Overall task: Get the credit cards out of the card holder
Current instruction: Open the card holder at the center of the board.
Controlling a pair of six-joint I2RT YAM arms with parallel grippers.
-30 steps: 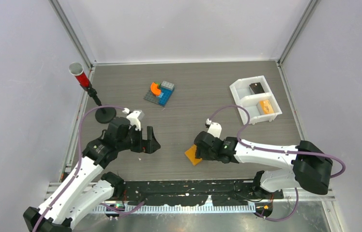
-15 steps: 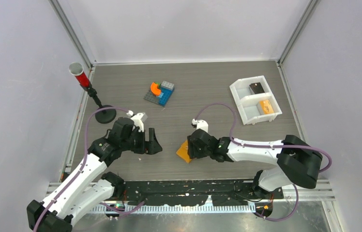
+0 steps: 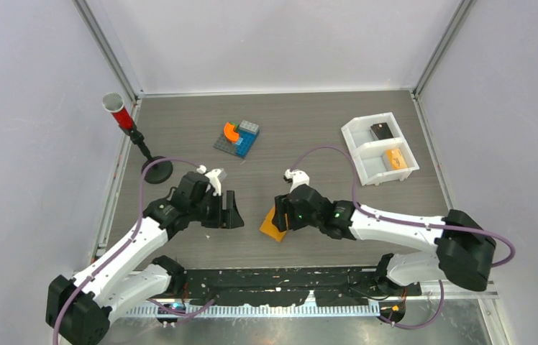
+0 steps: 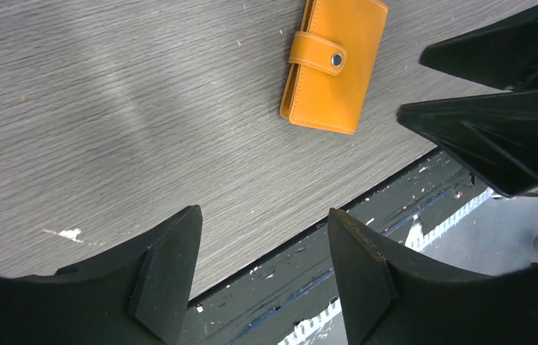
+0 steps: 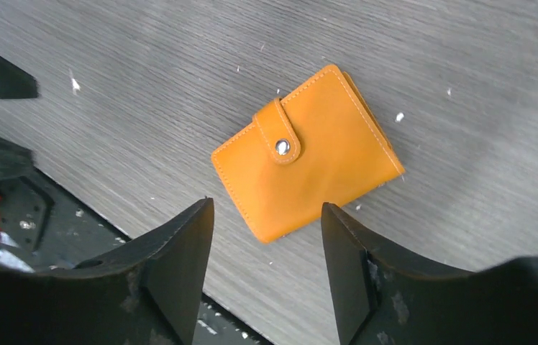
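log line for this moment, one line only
card holder snapped shut, flat on table | right gripper open over it | left gripper open, apart

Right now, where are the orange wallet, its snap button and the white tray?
card holder (image 5: pixel 334 154), right wrist view, on its orange front cover.
snap button (image 5: pixel 280 146), right wrist view, on the silver stud.
white tray (image 3: pixel 356 154), top view, on its left wall.

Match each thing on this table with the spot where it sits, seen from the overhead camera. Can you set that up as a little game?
Things:
1. orange card holder
2. white two-compartment tray
3. red tube on a black stand
4. toy brick build

Places:
A. far left edge
B. far right
C. far middle
D. near middle

Pairs: 1-D, 2-B, 3-A, 4-C
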